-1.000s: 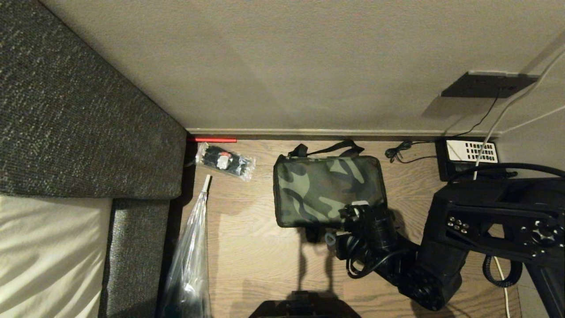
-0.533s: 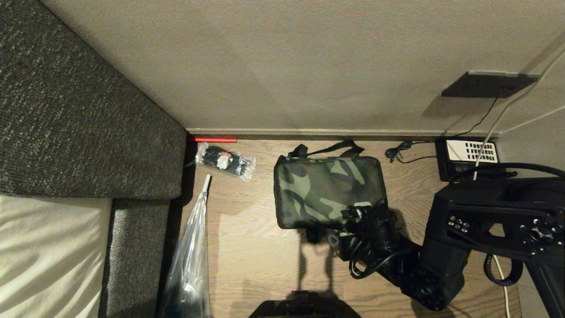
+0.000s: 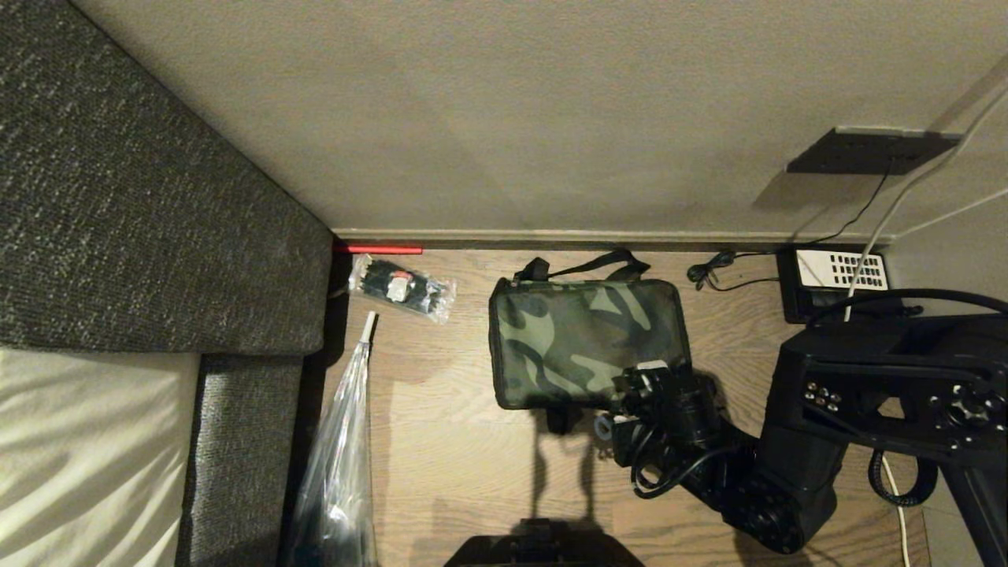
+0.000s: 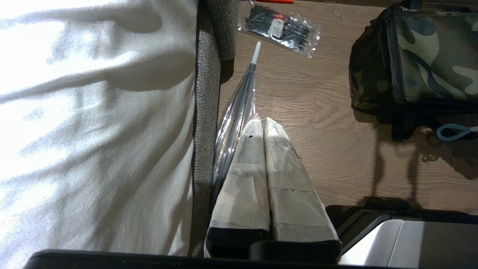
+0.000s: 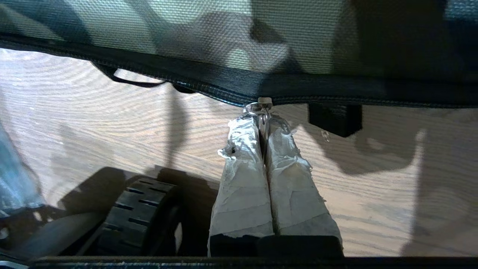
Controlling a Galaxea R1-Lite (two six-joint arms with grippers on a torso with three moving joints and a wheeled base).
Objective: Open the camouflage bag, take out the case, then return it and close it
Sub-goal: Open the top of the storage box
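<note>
Pinching the zipper pull — right fingers closed (taped), camouflage bag edge just beyond

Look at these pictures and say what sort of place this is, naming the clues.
Probably a bedroom, perhaps in a hotel: a bed with white sheets and a grey upholstered frame, wood-look flooring, and a black phone with white keypad on the floor by the wall.

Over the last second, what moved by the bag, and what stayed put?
The right gripper, fingers shut on the metal zipper pull, slid a little to the robot's right along the near edge of the camouflage bag. The bag stayed closed and in place; the left gripper stayed parked beside the bed.
</note>
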